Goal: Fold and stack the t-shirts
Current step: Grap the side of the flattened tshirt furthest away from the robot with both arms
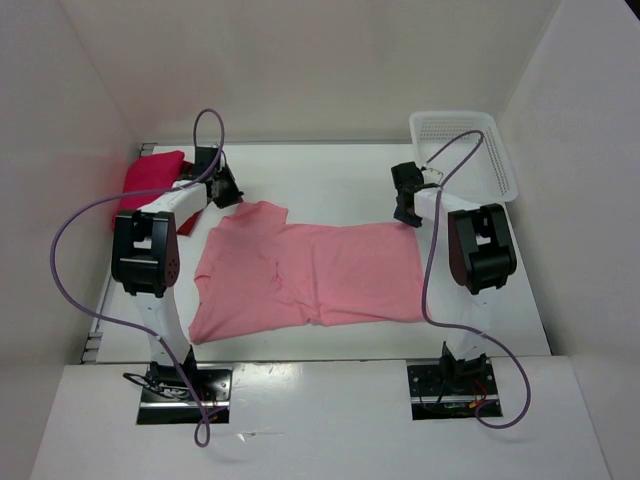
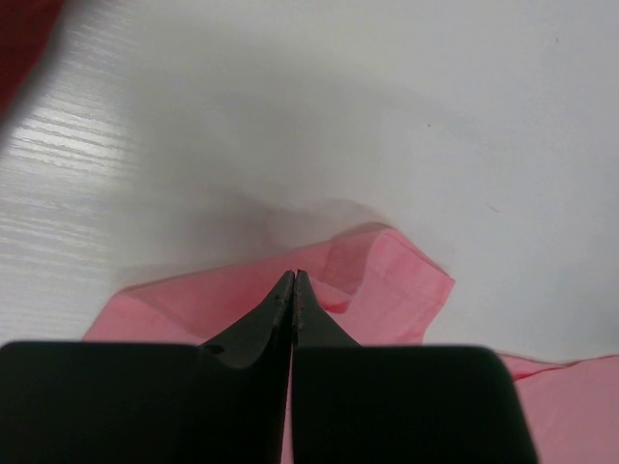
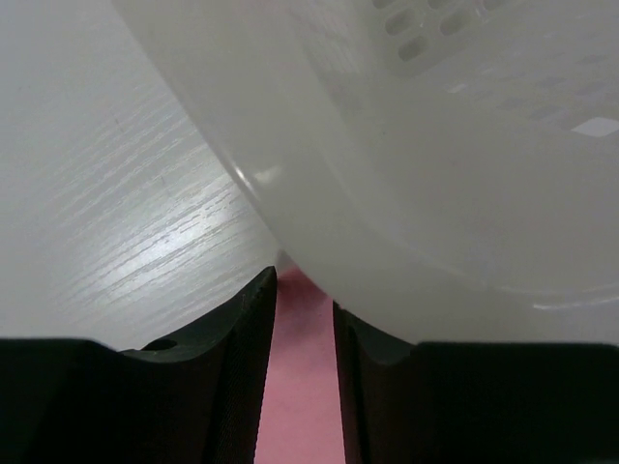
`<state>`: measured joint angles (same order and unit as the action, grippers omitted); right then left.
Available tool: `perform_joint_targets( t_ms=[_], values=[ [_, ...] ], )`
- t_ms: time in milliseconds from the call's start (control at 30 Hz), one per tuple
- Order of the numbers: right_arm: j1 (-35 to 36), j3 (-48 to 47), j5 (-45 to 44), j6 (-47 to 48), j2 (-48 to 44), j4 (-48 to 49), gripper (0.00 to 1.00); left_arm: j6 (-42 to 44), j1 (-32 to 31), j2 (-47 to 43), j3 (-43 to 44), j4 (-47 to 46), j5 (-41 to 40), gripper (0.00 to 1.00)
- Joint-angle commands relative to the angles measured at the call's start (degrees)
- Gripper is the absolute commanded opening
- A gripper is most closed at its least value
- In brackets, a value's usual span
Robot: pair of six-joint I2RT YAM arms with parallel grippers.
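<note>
shirt (image 1: 330, 275) centre, second shirt (image 1: 150, 180) back left, basket (image 1: 482, 168) back right

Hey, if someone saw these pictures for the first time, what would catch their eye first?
The salmon pink t-shirt spread across the middle of the white table. At its far corners the left fingers are shut over its edge, and the right fingers stand apart with pink cloth showing between them. Next come a red cloth bundle in the far left corner and a white mesh basket at the far right.
</note>
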<state>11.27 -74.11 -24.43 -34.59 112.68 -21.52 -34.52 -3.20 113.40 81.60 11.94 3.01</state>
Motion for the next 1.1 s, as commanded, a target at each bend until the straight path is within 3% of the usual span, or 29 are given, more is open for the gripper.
perform_joint_targets(
  t_ms=[0,133,267,667,1067],
  values=[
    [0.3,-3.1,-1.3,0.7,2.6,-1.2,0.34,-0.3,-0.2,-3.0,-1.3,-2.8,1.3,0.00],
    [0.3,-5.3,-1.3,0.7,4.3,-2.6,0.13,-0.3,-0.8,-4.1,-1.8,-2.8,1.3,0.00],
    [0.3,-4.6,-1.3,0.1,1.8,-2.6,0.00,-0.3,-0.8,-5.3,-2.3,-2.8,1.8,0.00],
    [0.3,4.8,2.4,0.0,-15.8,-4.5,0.00,-1.3,1.3,-17.7,-8.7,0.9,4.4,0.00],
    [-2.9,12.5,10.9,3.1,-25.9,-13.0,0.00,-0.7,6.7,-39.9,-21.5,10.4,8.3,0.00]
  ],
)
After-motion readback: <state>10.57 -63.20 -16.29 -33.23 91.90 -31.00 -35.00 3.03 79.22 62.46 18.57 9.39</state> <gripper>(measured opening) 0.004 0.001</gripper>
